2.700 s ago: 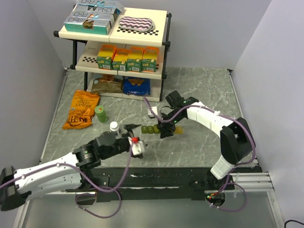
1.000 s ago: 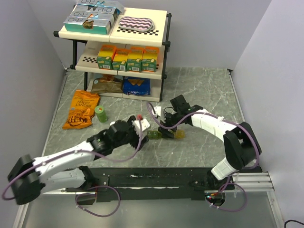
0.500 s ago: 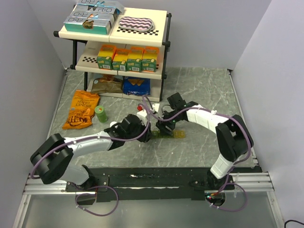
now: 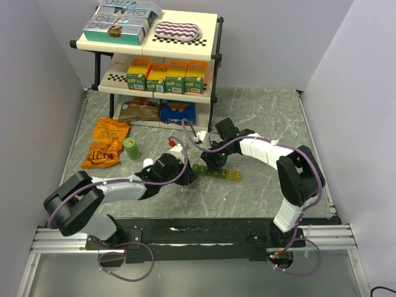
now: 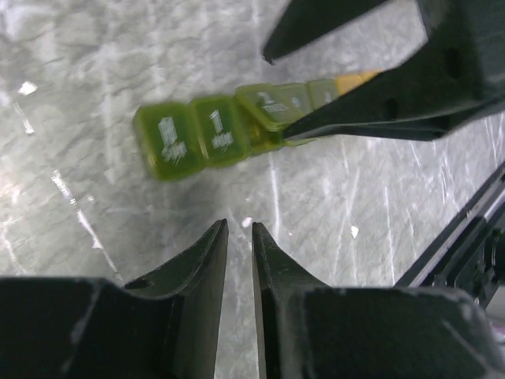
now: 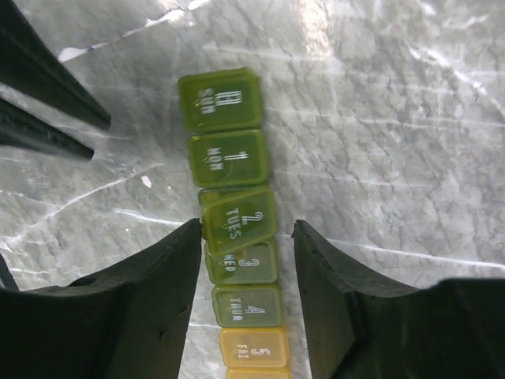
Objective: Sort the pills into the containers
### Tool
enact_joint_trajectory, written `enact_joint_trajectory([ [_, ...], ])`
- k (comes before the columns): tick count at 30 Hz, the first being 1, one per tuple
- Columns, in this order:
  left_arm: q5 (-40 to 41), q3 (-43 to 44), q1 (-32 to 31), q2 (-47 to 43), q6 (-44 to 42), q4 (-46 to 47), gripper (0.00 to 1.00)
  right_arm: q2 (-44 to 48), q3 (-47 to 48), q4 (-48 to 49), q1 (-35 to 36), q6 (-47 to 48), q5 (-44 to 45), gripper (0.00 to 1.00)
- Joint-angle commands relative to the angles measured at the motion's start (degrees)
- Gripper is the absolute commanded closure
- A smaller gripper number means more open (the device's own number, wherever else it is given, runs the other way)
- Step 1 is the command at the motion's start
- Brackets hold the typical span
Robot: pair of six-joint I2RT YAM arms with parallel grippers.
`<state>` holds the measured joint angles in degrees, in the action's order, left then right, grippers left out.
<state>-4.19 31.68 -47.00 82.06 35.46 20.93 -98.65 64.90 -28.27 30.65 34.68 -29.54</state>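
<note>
Lid-opening step, I judge: my right gripper point(image 6: 245, 230) spread astride the containers point(image 6: 229, 156), TUES lid point(image 6: 239, 219) askew at frame centre; left gripper point(image 5: 239, 230) near-closed, empty; next needs that lid flipped fully.

We look down on a grey marbled table point(image 4: 266, 117).
On it lie the containers point(image 4: 216, 172) near the middle, an orange snack bag point(image 4: 106, 143) and a small green bottle point(image 4: 131, 148) to the left, and a shelf rack point(image 4: 210, 28) at the far edge, with a brown bag point(image 4: 138, 110) and a blue bag point(image 4: 178, 112) beneath.
</note>
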Motion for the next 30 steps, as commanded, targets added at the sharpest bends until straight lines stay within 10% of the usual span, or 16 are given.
enact_joint_trajectory([
  [1,0.93,-1.53,1.12,1.87,4.78,8.42,0.75,-1.54,2.68,0.15,0.2,-2.33,1.59,0.44],
  [30,1.29,-2.68,4.46,15.84,22.63,36.19,0.71,-1.9,4.0,-1.08,-2.18,-5.06,-2.01,0.74],
])
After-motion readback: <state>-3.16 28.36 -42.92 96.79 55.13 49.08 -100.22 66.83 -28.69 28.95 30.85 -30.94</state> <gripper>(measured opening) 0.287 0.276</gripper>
